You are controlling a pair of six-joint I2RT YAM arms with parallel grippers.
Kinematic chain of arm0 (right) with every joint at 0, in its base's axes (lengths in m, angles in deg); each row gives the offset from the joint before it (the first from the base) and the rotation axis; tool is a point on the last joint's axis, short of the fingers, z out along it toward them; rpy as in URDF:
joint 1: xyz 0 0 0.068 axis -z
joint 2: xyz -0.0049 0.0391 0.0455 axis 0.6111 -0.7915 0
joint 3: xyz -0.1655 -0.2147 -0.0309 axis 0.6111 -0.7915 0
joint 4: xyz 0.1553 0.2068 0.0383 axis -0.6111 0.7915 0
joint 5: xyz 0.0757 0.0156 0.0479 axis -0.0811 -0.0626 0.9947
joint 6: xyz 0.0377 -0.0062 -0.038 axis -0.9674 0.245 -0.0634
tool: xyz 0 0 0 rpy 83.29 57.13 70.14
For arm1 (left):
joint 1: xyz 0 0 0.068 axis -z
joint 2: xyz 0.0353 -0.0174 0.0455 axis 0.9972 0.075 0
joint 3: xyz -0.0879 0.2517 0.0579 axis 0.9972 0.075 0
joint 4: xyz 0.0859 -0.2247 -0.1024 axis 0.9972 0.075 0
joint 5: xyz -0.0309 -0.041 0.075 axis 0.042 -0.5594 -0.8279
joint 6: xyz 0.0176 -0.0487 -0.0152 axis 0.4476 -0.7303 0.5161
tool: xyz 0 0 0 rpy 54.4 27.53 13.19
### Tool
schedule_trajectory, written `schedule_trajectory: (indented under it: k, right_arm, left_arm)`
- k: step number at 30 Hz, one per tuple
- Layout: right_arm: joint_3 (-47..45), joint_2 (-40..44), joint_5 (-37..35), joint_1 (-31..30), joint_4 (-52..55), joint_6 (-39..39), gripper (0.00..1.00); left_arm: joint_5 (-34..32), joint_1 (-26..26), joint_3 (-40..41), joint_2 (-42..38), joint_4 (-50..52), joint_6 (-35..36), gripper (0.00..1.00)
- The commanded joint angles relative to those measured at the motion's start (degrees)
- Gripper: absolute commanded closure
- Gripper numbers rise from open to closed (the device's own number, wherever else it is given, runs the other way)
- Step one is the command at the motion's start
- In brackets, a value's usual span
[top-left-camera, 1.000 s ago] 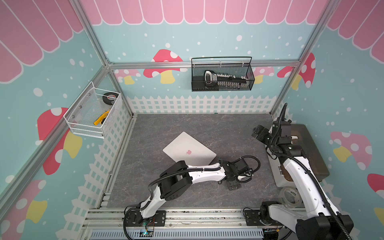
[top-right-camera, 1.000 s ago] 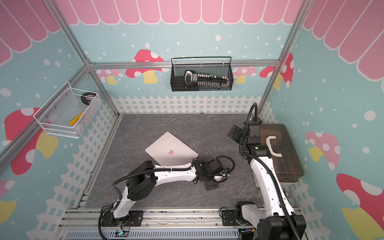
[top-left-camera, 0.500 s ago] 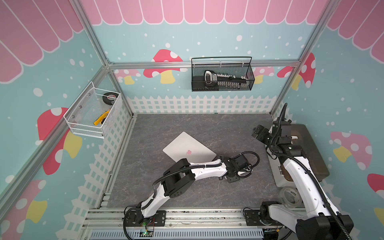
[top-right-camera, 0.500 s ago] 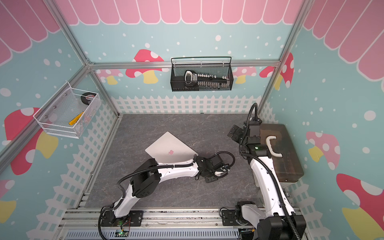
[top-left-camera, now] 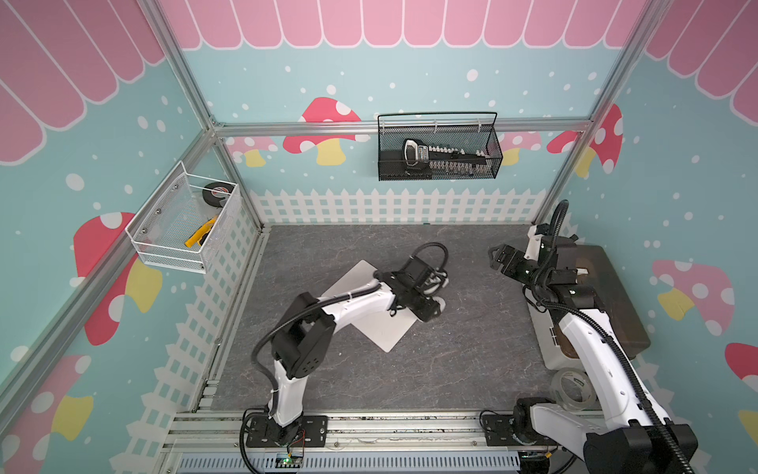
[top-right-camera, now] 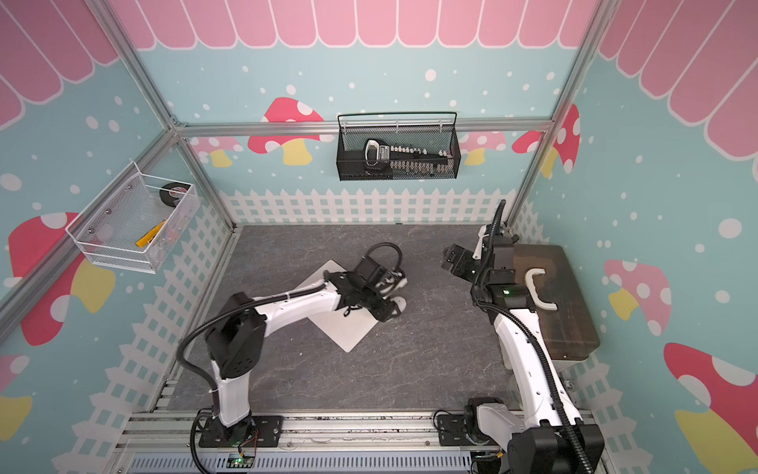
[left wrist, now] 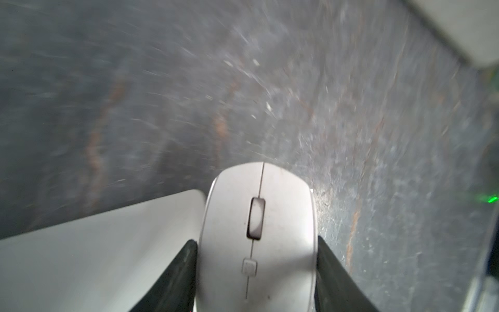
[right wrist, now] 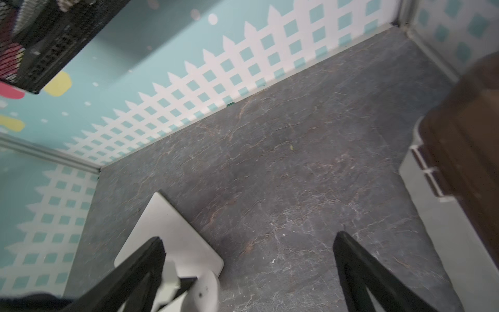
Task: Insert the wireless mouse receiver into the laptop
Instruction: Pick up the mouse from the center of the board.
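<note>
at three o'clock of the closed laptop (top-left-camera: 379, 328) on the counter (top-left-camera: 471, 361), the left tool (left wrist: 256, 241) pinches the white mouse (left wrist: 283, 210) by its sides. the receiver i cannot see - likely stored underneath. hold firm, turn the belly up for the right tool (right wrist: 249, 237) - it hovers spread and empty.

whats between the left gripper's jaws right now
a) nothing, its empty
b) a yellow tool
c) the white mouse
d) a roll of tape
c: in the left wrist view the left gripper is closed against both sides of the white mouse, scroll wheel facing the camera.
</note>
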Motion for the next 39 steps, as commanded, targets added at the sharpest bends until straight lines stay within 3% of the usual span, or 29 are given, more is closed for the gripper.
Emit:
schedule_trajectory:
  k: [1,5,7,11,14,16,23,30,39]
  right_arm:
    - [-0.4,-2.5,11.8,-1.5,-4.7,2.3,0.05]
    - [-1.6,-4.6,14.4,-6.3,-6.9,4.2,0.06]
    - [-2.2,-5.8,14.2,-9.8,-7.6,6.3,0.07]
    - [-3.6,-7.6,6.4,-19.2,-9.0,13.9,0.16]
    - [-8.0,-8.0,4.3,-22.9,-17.0,15.0,0.31]
    - [-11.6,-7.7,2.4,-24.4,-23.8,14.0,0.32]
    - [-23.7,-10.5,-6.5,-30.3,-55.3,14.7,0.34]
    - [-21.6,-19.2,-8.8,-34.6,-66.0,21.8,0.30]
    - [-16.5,-26.6,-9.0,-36.3,-70.2,23.1,0.32]
  left_arm:
    - [12.8,-8.4,7.4,-9.0,-21.8,-18.0,0.69]
    - [20.1,-20.9,18.8,-12.2,-50.4,-43.9,0.70]
    - [21.0,-24.3,21.5,-11.4,-59.5,-53.5,0.71]
    - [21.5,-26.3,22.6,-8.6,-67.3,-64.9,0.71]
    - [20.6,-25.7,23.1,-6.2,-70.4,-71.9,0.72]
    - [19.5,-25.1,24.0,-5.2,-71.5,-75.2,0.72]
    - [16.7,-22.5,26.0,-5.7,-66.1,-77.9,0.73]
    - [15.9,-20.3,25.4,-8.0,-59.3,-75.9,0.73]
    - [15.5,-19.8,24.5,-11.1,-53.2,-72.2,0.73]
